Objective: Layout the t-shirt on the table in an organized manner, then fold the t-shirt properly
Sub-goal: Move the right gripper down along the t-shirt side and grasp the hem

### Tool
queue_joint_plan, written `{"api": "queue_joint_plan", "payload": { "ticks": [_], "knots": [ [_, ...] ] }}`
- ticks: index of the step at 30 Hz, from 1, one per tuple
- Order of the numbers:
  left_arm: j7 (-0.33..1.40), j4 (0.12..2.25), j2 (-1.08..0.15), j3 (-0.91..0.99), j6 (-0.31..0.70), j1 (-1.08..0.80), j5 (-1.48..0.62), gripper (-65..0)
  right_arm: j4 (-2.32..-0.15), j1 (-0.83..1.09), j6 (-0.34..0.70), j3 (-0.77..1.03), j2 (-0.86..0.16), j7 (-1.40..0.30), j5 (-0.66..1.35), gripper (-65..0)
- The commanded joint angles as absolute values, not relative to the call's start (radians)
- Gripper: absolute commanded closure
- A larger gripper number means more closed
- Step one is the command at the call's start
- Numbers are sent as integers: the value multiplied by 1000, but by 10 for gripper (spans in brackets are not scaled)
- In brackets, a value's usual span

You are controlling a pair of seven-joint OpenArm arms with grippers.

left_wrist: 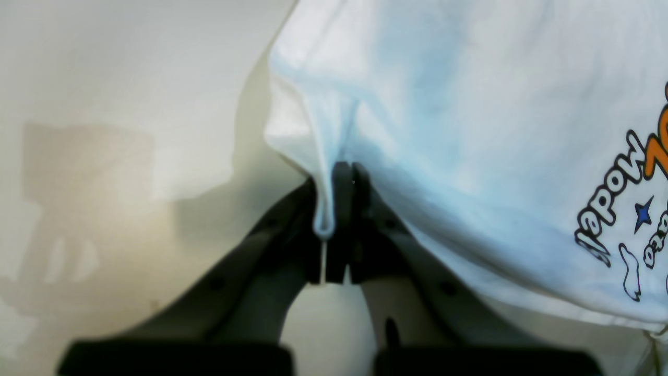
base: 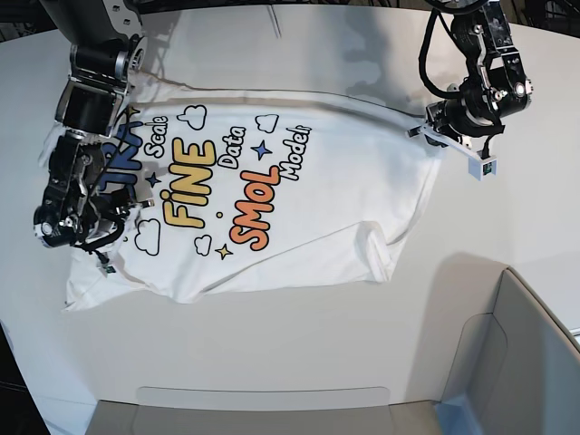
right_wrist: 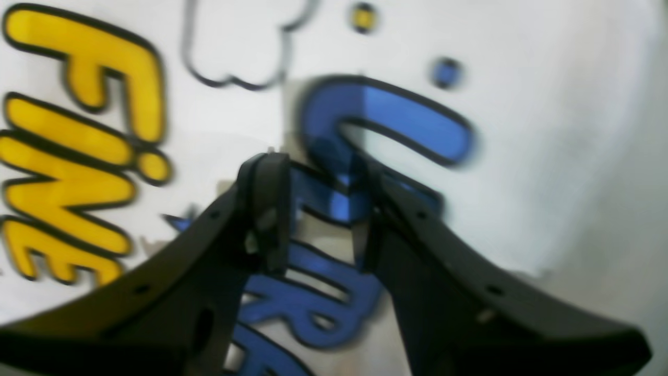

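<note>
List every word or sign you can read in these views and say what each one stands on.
All print is on the t-shirt:
"FiNE", yellow
"SMOL", orange
"Scale", black outline
"Data", black outline
"Model", black outline
Blue word, partly hidden by the right arm; right wrist view shows "U" and "R".
Stars and clouds, no text.
White piece on the left gripper: any print on it is too small to read.

arms (base: 91, 91): black links, black joints, black cables looping
fingers (right_wrist: 271, 209): matt black, curved, small screw holes
</note>
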State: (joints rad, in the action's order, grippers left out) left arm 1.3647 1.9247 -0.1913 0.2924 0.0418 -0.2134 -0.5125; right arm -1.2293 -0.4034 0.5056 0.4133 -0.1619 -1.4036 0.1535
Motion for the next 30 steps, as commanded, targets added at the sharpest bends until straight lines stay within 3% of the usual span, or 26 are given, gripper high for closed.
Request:
{"api": "queue_joint_plan", "payload": {
  "ticks": [1,5,11,15,20,30],
  "knots": [
    [1368,1942,-199,298,41,-208,-516,0,-1214,-461,513,415,-170,-1396,154,-196],
    [1368,1942,-196,298,41,-206,-515,0,-1006,-565,493,302,-171,-1317,153,-196],
    [1368,1942,-196,298,41,-208,-495,0,-699,-756,282,162,-171,-1059,160,-196],
    [1368,1942,-171,298,41,-203,-475,0,-539,-921,311,65,-125,-952,156,-196],
    [1368,1942,-159,298,41,-205,-475,0,-627,-992,341,-10,-85,-1001,163,-196],
    [1368,1942,-160,298,41,-208,-475,0,-1179,-682,343,437,-202,-1360,397,-196]
  ]
}}
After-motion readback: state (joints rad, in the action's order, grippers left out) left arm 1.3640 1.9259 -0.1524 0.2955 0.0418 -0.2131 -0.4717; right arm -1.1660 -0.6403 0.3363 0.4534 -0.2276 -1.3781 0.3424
